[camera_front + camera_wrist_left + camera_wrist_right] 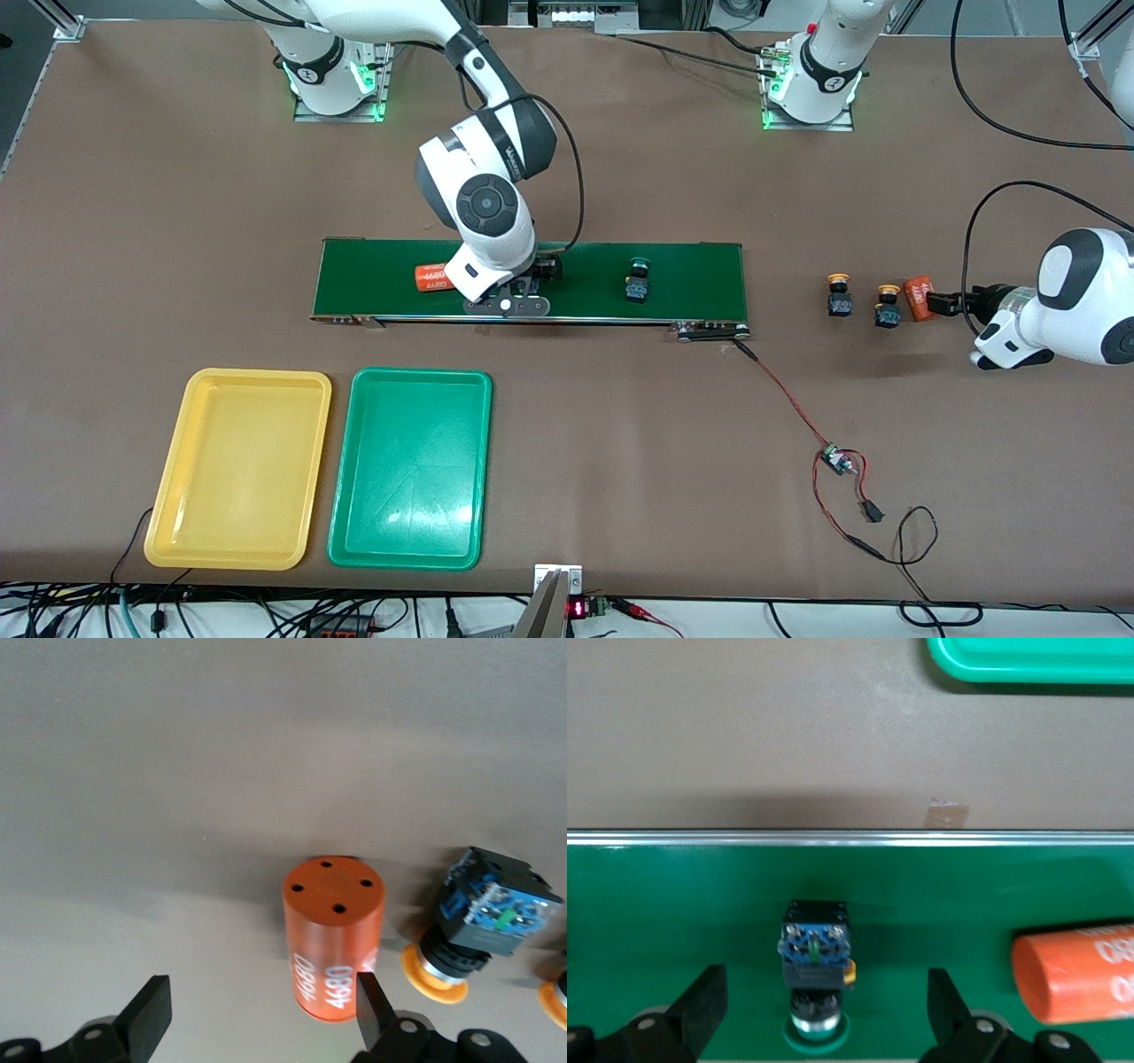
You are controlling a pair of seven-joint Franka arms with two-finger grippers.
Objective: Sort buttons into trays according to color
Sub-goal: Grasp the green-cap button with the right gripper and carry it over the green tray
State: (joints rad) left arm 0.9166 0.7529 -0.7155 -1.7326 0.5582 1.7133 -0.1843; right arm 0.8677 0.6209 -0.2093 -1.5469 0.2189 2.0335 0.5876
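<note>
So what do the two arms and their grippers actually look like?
Both arms have glossy white shells with dark grey joints and round grey end caps. A black cable loops along each. The left gripper and right gripper have black fingers. The bases glow green.

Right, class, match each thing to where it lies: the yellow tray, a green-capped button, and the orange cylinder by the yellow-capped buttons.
Things:
1. shallow yellow plastic tray
2. green-capped black push-button
3. orange cylinder with white print by the yellow-capped buttons

Places:
A. on the dark-green conveyor belt
B. on the bare brown table, toward the left arm's end
C. beside the green plastic tray

Pairs: 1-C, 2-A, 3-B
</note>
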